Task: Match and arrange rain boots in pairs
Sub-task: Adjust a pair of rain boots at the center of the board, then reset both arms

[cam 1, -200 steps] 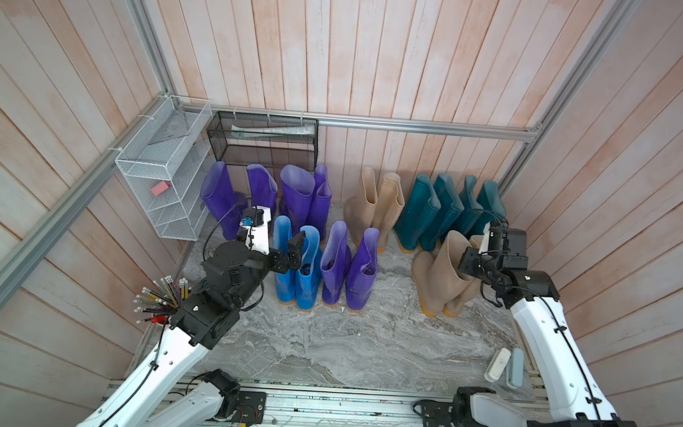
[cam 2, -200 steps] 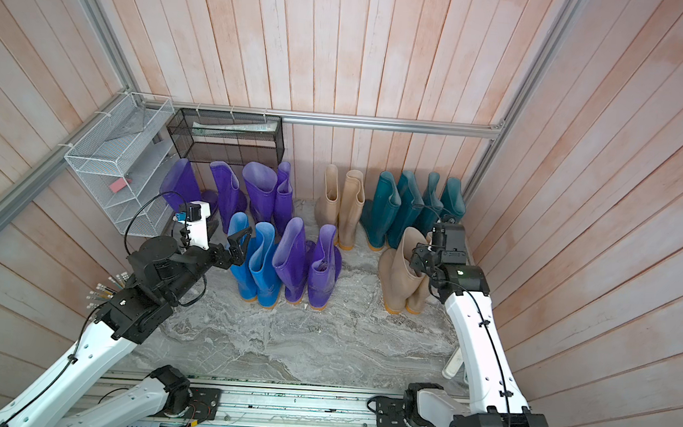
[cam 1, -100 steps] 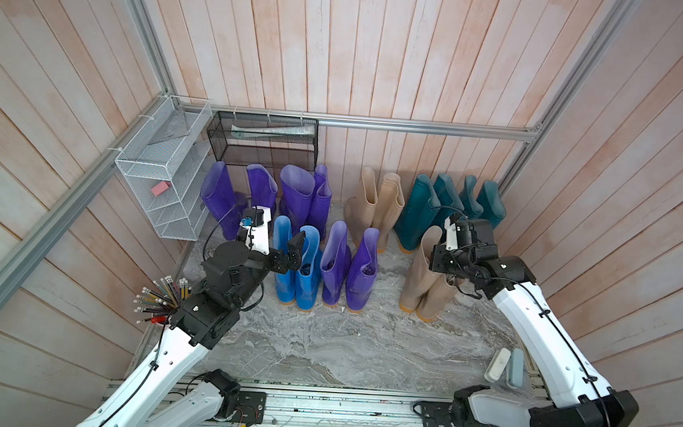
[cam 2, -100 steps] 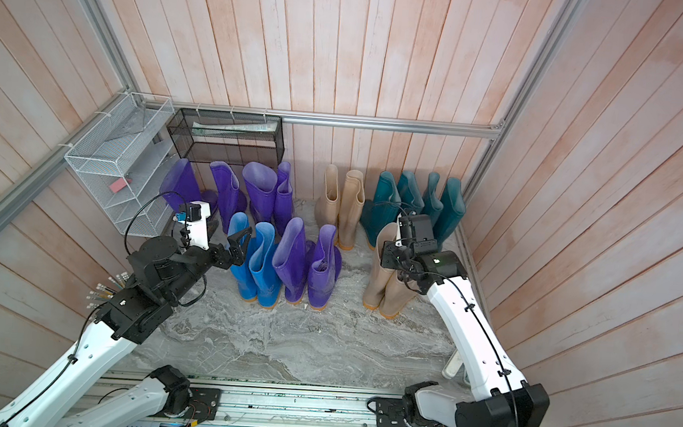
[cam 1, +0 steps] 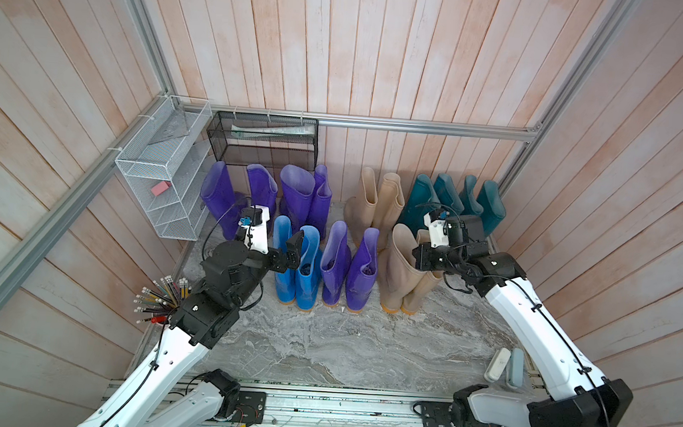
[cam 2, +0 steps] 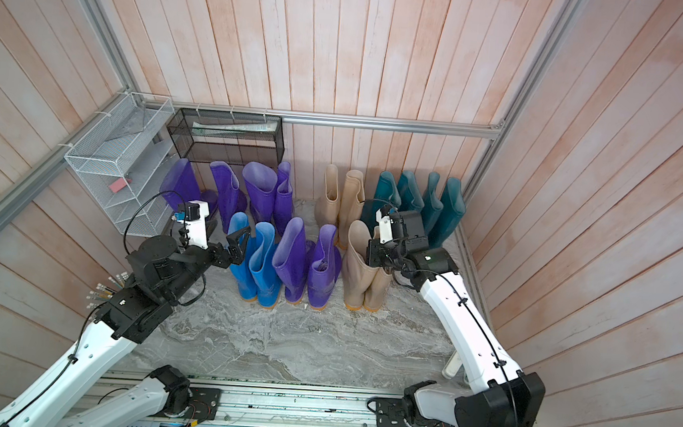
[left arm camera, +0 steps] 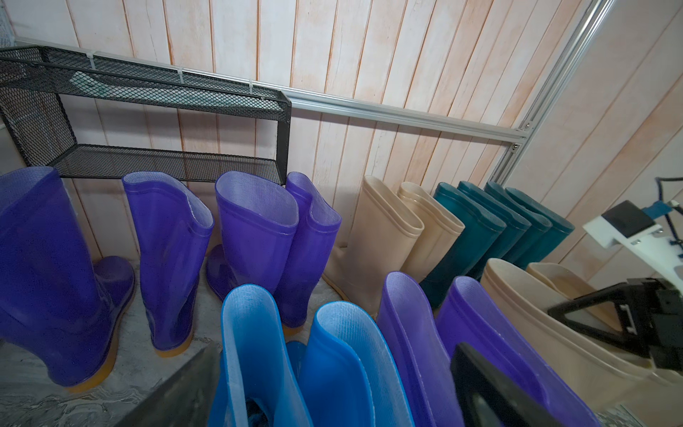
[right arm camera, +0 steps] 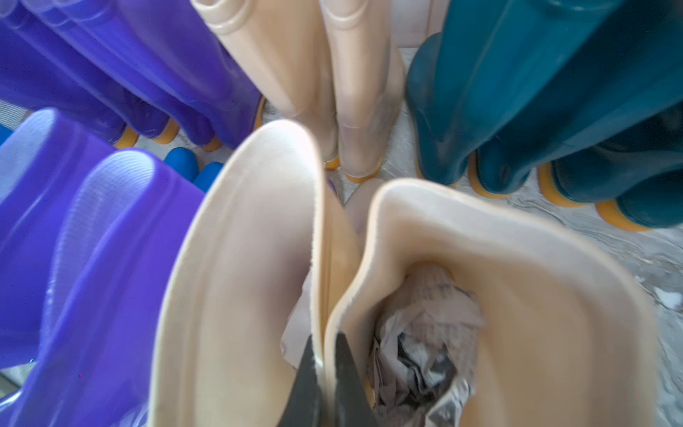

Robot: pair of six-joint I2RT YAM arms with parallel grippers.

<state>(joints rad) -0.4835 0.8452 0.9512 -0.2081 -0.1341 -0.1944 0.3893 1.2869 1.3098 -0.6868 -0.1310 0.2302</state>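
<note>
The rain boots stand in two rows on the marble floor. At the back are purple boots (cam 1: 299,194), a beige pair (cam 1: 378,205) and teal boots (cam 1: 453,198). In front are two blue boots (cam 1: 304,270), two purple boots (cam 1: 348,269) and two beige boots (cam 1: 398,265). My right gripper (right arm camera: 325,340) is shut on the touching rims of the front beige boots (right arm camera: 369,236), one stuffed with crumpled paper; in a top view it (cam 2: 374,252) sits over their tops. My left gripper (cam 1: 293,247) is open beside the blue boots (left arm camera: 258,332), its fingers (left arm camera: 491,388) empty and higher than their tops.
A black mesh shelf (cam 1: 264,141) hangs on the back wall above the purple boots. A white wire basket (cam 1: 159,175) is on the left wall, with a pencil cup (cam 1: 160,296) below it. Two small pale objects (cam 1: 505,363) lie at the front right. Bare floor (cam 1: 341,348) lies before the boots.
My right arm has carried the two front beige boots leftward, from near the right wall to beside the front purple pair. The left arm has not moved.
</note>
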